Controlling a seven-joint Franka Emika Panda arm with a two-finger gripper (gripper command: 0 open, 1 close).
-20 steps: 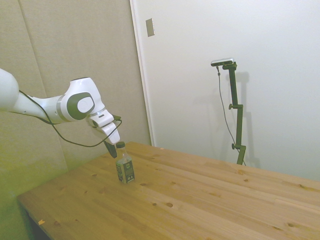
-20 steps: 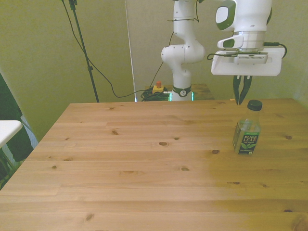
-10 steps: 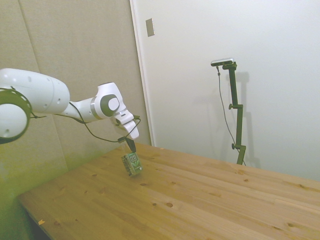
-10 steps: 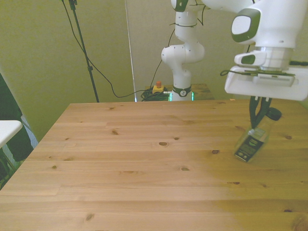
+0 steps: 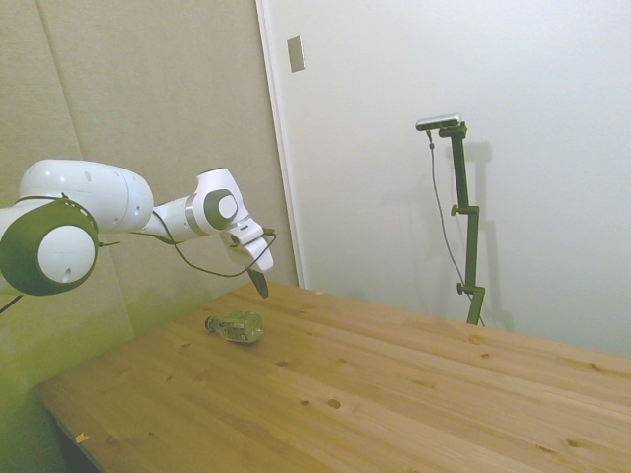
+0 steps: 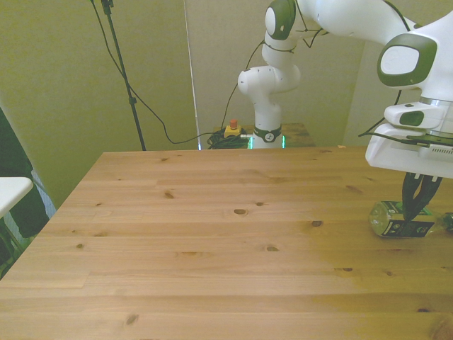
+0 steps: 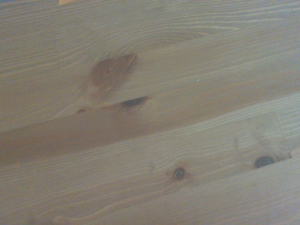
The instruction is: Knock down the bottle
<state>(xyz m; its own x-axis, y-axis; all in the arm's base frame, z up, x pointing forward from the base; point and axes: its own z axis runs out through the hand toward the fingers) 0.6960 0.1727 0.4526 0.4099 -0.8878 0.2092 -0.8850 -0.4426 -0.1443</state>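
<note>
Near the worktop's [image 5: 394,384] edge at the front view's right, the bottle [image 5: 235,325] is lying on its side, flat on the wood, so the task is judged done.

Item: bottle [image 6: 398,219], small, clear plastic, dark green-and-yellow label around the body, narrow neck. In the side view the neck end is pointing toward the picture's left. In the front view part of the body is being hidden behind the claw's fingers.

Handling, as judged: light, since little or no liquid is being shown through the clear wall; thin-walled and somewhat yielding under a squeeze; smooth, hence slippery on bare plastic and less so on the label. Not fragile. Lying down, it is likely to roll across the planks if nudged on its side.

Where hold is to be taken, should it be needed: across the labelled body, at its middle, with the fingers set square to the long axis; the neck is being judged too narrow and too near the end for a steady grip.

Claw [image 5: 257,283]: hanging just above and beside the bottle, nothing being held. The fingers [image 6: 410,200] are being kept close together, clenched or nearly so, with only a slight gap showing between the tips.

Wrist view: only bare planks and knots are being shown; the bottle is out of it.
</note>
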